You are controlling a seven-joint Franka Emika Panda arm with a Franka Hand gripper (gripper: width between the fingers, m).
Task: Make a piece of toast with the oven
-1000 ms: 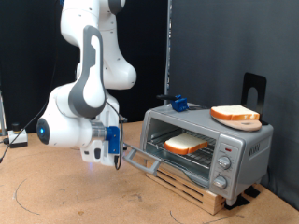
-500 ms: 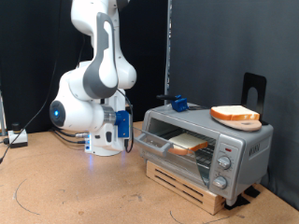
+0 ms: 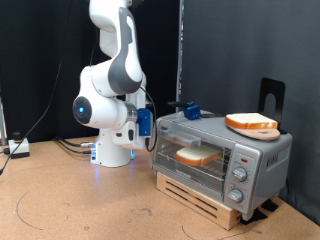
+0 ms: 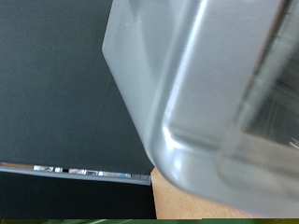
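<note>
The silver-grey oven (image 3: 256,156) stands on a wooden pallet at the exterior view's right. Its glass door is up against the front. The piece of toast (image 3: 198,156) lies inside on the rack and shows through the glass. My gripper (image 3: 147,123), with a blue mount, is at the door's upper edge on the exterior view's left, close to or touching it. Nothing shows between the fingers. The wrist view is filled by a silver corner of the oven (image 4: 215,93) very close up; the fingers do not show there.
A second orange-crusted slice (image 3: 252,122) lies on a round tan board on the oven's roof, beside a small blue object (image 3: 190,111) and a black stand (image 3: 271,95). Round knobs (image 3: 238,176) sit on the right panel. Cables (image 3: 15,147) lie at the far left.
The oven door has swung up from open to against the front. My arm has risen and moved right with it, from low by the open door to its upper edge.
</note>
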